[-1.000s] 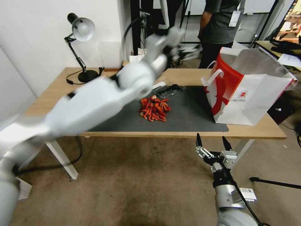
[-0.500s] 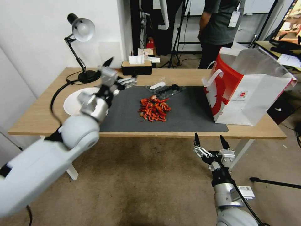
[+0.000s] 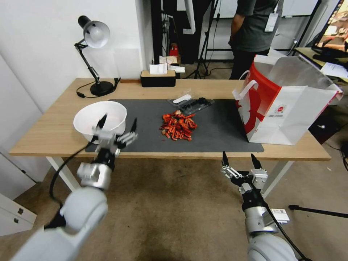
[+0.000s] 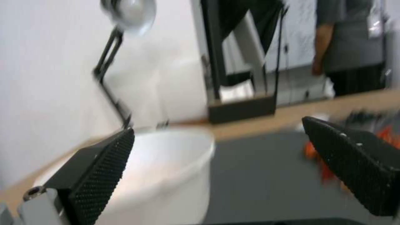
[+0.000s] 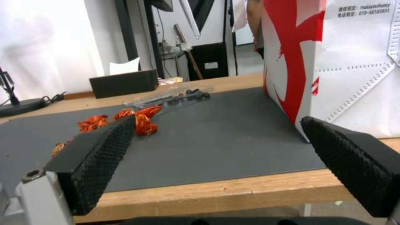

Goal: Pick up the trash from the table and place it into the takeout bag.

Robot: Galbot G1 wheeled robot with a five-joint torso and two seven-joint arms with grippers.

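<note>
On the table's point(image 3: 54, 134) dark grey mat point(image 3: 217, 134) lies trash: a pile of red shells point(image 3: 178, 126) mid-mat, a clear plastic tray point(image 3: 192, 103) with dark bits behind it, and a white bowl point(image 3: 99, 119) at the mat's left end. The white-and-red takeout bag point(image 3: 286, 105) stands open on the mat's right end. My left gripper point(image 3: 119, 121) hangs open and holds nothing at the table's front edge, just in front of the bowl point(image 4: 167, 168). In front of the front edge, my right gripper point(image 3: 238, 156) is open and points at the shells point(image 5: 125, 120) and bag point(image 5: 354, 68).
A black desk lamp point(image 3: 95, 54) stands at the table's back left, with a dark tissue box point(image 3: 158, 78) at the back middle. A person stands behind the table beyond the bag. Brown floor lies in front of the table.
My left arm has swung back from over the table, down and toward me, to the front edge, uncovering the white bowl. The right gripper has barely shifted.
</note>
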